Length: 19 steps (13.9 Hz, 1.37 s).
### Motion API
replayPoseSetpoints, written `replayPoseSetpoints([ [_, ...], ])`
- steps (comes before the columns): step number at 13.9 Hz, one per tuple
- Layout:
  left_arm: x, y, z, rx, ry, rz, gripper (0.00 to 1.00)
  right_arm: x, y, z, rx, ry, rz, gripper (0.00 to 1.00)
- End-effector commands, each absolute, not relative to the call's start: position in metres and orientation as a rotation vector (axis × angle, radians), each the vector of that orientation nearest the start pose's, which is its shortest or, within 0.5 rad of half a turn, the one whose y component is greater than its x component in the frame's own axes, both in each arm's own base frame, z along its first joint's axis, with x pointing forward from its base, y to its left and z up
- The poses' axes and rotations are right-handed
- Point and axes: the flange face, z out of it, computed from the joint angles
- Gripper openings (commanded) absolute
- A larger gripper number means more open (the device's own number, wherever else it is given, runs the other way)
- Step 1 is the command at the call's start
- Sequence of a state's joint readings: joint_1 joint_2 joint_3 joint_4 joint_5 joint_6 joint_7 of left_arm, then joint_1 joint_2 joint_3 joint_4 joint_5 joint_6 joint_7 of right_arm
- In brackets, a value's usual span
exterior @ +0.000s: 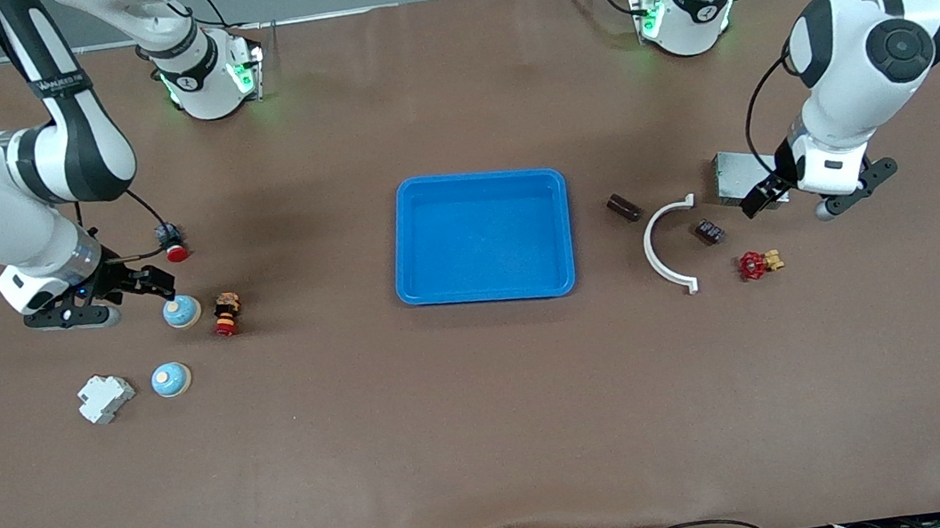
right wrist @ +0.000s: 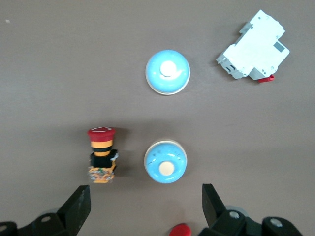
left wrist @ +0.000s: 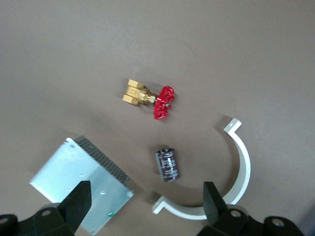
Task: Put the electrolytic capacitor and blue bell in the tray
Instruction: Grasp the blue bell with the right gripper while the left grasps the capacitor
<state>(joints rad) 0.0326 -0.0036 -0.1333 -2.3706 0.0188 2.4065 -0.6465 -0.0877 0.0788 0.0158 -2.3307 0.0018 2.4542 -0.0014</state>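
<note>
The bright blue tray point(exterior: 487, 291) lies empty at the table's middle. The electrolytic capacitor point(exterior: 708, 231) point(left wrist: 167, 164), a small dark cylinder, lies on its side inside the curve of a white bracket point(exterior: 663, 246) point(left wrist: 241, 162). My left gripper point(exterior: 812, 199) point(left wrist: 146, 196) hangs open above the table between the grey box and the capacitor, holding nothing. Two blue bells point(exterior: 182, 312) point(exterior: 171, 380) sit toward the right arm's end. My right gripper point(exterior: 116, 298) point(right wrist: 146, 196) is open and empty just beside the bell point(right wrist: 166, 162) that is farther from the front camera; the nearer bell point(right wrist: 167, 72) stands apart.
A grey metal box point(exterior: 737, 177) point(left wrist: 81, 184), a red-handled brass valve point(exterior: 759, 264) point(left wrist: 147, 97) and a brown cylinder point(exterior: 624, 207) lie around the capacitor. A red emergency button point(exterior: 226, 314) point(right wrist: 102, 155), a white breaker point(exterior: 104, 398) point(right wrist: 253, 46) and a red push button point(exterior: 176, 252) surround the bells.
</note>
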Motion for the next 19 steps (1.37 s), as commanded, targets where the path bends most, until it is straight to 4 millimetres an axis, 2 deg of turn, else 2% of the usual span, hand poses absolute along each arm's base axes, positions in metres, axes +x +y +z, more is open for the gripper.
replayPoseSetpoints([
  [1, 0.504, -0.062, 0.296, -3.033, -0.937, -0.081, 0.93, 0.502, -0.042, 0.278, -3.136, 0.103, -0.13, 1.0],
  [2, 0.503, -0.062, 0.284, -3.037, -0.96, -0.106, 0.84, 0.499, -0.042, 0.266, -3.136, 0.105, -0.133, 1.0],
  [3, 0.5, -0.063, 0.272, -3.038, -0.992, -0.13, 0.82, 0.498, -0.042, 0.256, -3.135, 0.106, -0.135, 1.0],
  [8, 0.496, -0.065, 0.221, -3.029, -1.054, -0.092, 0.82, 0.497, -0.04, 0.218, -3.133, 0.097, -0.099, 1.0],
  [11, 0.493, -0.066, 0.201, -3.025, -1.053, -0.053, 0.81, 0.498, -0.041, 0.207, -3.134, 0.078, -0.121, 1.0],
  [14, 0.491, -0.069, 0.191, -3.025, -1.044, -0.031, 0.75, 0.498, -0.041, 0.196, -3.133, 0.074, -0.131, 1.0],
  [15, 0.49, -0.07, 0.19, -3.027, -1.04, -0.031, 0.63, 0.497, -0.042, 0.19, -3.133, 0.074, -0.131, 1.0],
  [16, 0.489, -0.074, 0.188, -3.029, -1.028, -0.024, 0.45, 0.498, -0.042, 0.188, -3.133, 0.074, -0.138, 1.0],
  [18, 0.488, -0.075, 0.184, -3.028, -1.028, -0.013, 0.22, 0.498, -0.043, 0.183, -3.133, 0.079, -0.138, 1.0],
  [19, 0.488, -0.075, 0.184, -3.028, -1.028, -0.014, 0.05, 0.498, -0.047, 0.181, -3.133, 0.091, -0.14, 1.0],
])
